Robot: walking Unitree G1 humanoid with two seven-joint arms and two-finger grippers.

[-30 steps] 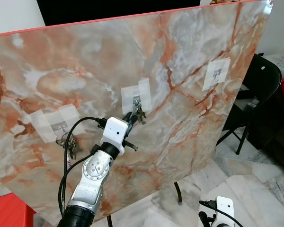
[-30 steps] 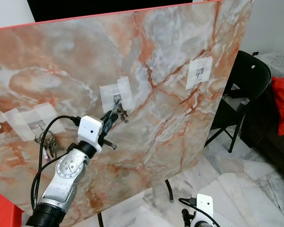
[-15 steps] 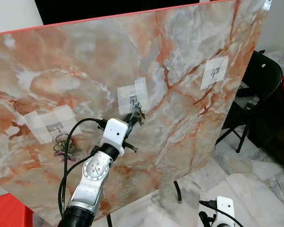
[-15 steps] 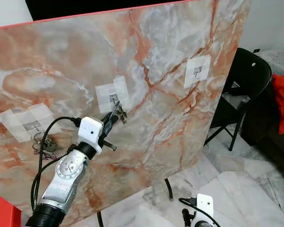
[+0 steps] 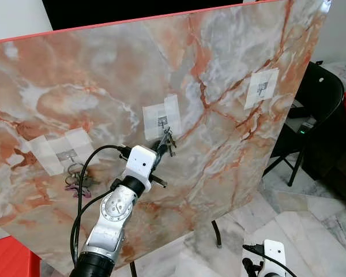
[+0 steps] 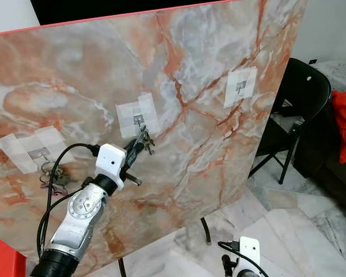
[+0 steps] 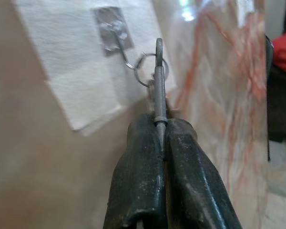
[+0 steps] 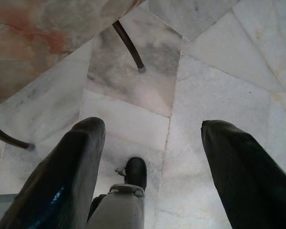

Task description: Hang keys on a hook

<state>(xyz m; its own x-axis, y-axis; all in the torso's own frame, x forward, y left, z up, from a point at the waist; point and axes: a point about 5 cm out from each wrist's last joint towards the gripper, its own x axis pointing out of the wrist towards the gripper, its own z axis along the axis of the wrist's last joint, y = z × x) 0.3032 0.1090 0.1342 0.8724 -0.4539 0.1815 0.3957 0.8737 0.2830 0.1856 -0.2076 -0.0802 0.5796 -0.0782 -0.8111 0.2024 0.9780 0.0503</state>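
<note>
1. The left pincer [image 7: 160, 125], two long black fingers on a silver arm, is pressed tight on a thin grey metal key [image 7: 158, 95]; the key's shaft runs out from between the fingertips, in the middle of the left wrist frame.
2. The key's round head sits beyond the fingertips, with a small silver key ring [image 7: 148, 70] threaded through it.
3. That ring meets the bent end of a small silver wire hook [image 7: 118, 40], in the upper middle of the wrist frame; whether the ring sits fully over the hook I cannot tell.
4. The hook is fixed on a white tape patch [image 5: 162, 116], near the centre of the left eye frame, on a large orange and white marbled board [image 5: 230, 138] that stands tilted.
5. In the left eye frame the left pincer [image 5: 164, 142] lies just below that patch, with more keys dangling at its tip.
6. At the left of the frame, a second taped hook [image 5: 70, 154] carries another bunch of keys [image 5: 78, 178].
7. At the upper right, a third taped hook [image 5: 262, 88] is bare.
8. A black folding chair [image 5: 314, 109] stands at the right edge.
9. The right pincer [image 8: 152, 143] hangs low with its fingers spread wide, holding nothing, over the pale marble floor [image 8: 229, 62].
</note>
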